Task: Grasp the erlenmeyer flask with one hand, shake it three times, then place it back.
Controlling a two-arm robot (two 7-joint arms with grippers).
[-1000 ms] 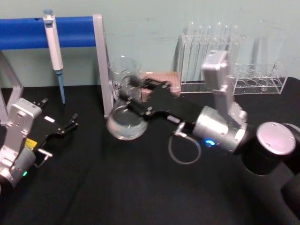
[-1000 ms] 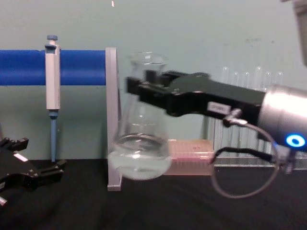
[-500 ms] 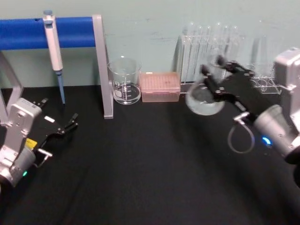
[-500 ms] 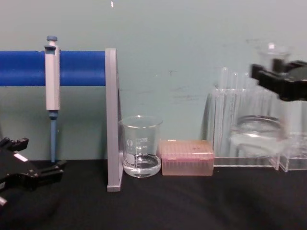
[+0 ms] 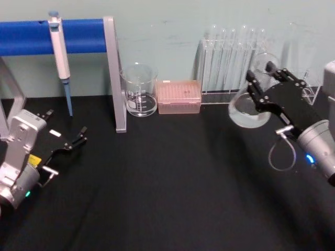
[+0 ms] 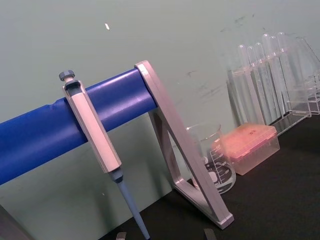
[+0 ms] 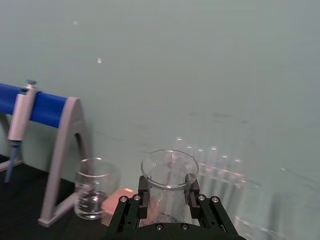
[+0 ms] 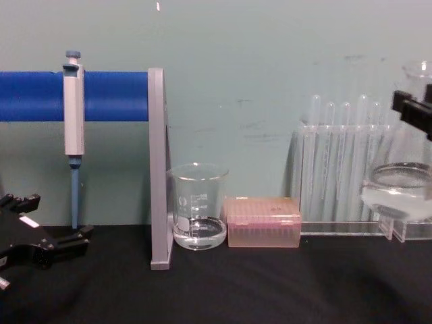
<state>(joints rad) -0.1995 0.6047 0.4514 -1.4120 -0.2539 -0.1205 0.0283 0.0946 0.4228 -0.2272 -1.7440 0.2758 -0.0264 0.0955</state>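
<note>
The right gripper (image 5: 260, 73) is clamping its jaws around the neck of the erlenmeyer flask (image 5: 250, 109), holding it up off the black table (image 5: 167, 188). The flared rim is sitting just above the jaws and the wide base, with clear liquid in it, is hanging below them. The test tube rack (image 5: 230, 57) is standing just behind the jaws; the glass beaker (image 5: 139, 97) and pink tip box (image 5: 179, 97) are sitting well to their left. The left gripper (image 5: 65, 126) is resting low at the far left, its jaws spread wide around nothing.
</note>
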